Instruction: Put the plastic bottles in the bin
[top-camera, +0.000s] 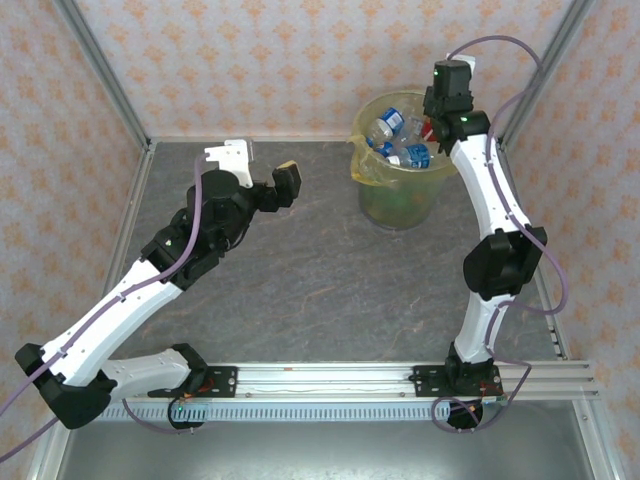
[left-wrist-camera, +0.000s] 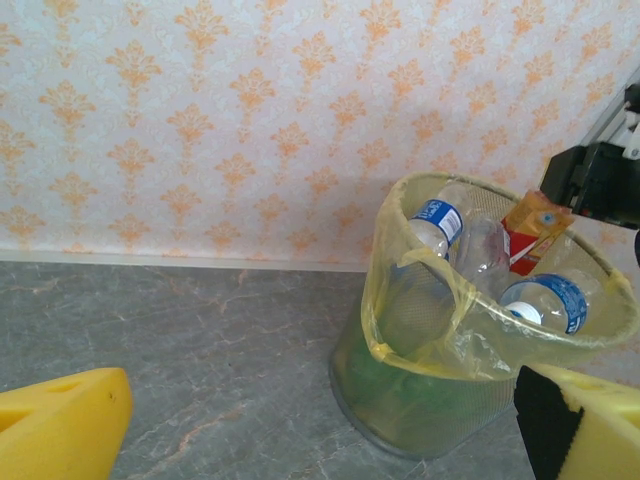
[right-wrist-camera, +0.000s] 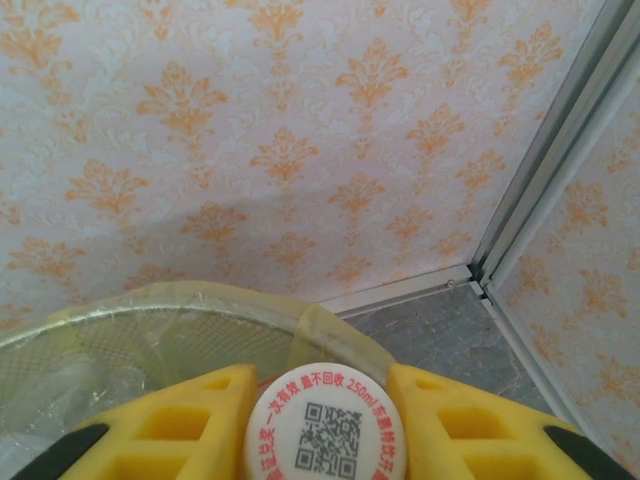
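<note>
The yellow-lined bin (top-camera: 398, 195) stands at the back right of the table, with several clear blue-labelled bottles (top-camera: 385, 128) inside. My right gripper (top-camera: 438, 122) hovers over its rim, shut on a red-orange labelled bottle (left-wrist-camera: 532, 230). That bottle's white cap (right-wrist-camera: 325, 425) with a QR code sits between the yellow pads (right-wrist-camera: 190, 420), above the bin's rim (right-wrist-camera: 150, 310). In the left wrist view the bin (left-wrist-camera: 440, 390) holds blue-labelled bottles (left-wrist-camera: 437, 222) and green ones low down. My left gripper (top-camera: 262, 166) is raised left of the bin, open, with nothing between its pads (left-wrist-camera: 60, 425).
The grey marble-patterned table (top-camera: 300, 270) spreads between the arms. Patterned walls and metal frame posts (right-wrist-camera: 540, 160) close in the back and right corner behind the bin.
</note>
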